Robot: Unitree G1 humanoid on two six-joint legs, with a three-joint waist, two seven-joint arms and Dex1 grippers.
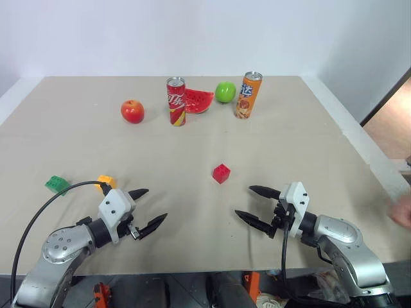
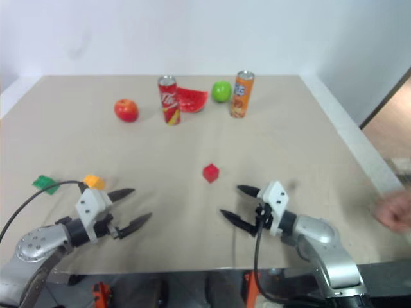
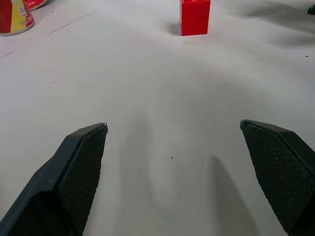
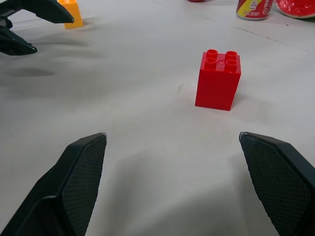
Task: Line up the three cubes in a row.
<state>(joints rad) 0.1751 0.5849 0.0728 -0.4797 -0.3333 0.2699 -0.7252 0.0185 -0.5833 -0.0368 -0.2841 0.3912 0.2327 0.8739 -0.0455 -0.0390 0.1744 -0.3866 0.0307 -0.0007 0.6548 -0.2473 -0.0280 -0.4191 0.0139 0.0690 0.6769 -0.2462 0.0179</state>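
The red cube [image 1: 221, 173] stands alone near the middle of the table, studs up, and is close ahead in the right wrist view [image 4: 218, 80]. The yellow-orange cube [image 1: 106, 181] and the green cube [image 1: 57, 185] lie at the near left, a short gap between them. My left gripper [image 1: 149, 208] hovers open just right of the yellow-orange cube, holding nothing. My right gripper [image 1: 250, 203] hovers open to the near right of the red cube, pointing left, also empty.
At the back stand a red can [image 1: 176, 101], a watermelon slice [image 1: 198, 101], a green apple [image 1: 225, 92], an orange can [image 1: 248, 95] and a red apple [image 1: 132, 111]. A person's hand [image 1: 402, 210] shows at the right edge, over the table's edge.
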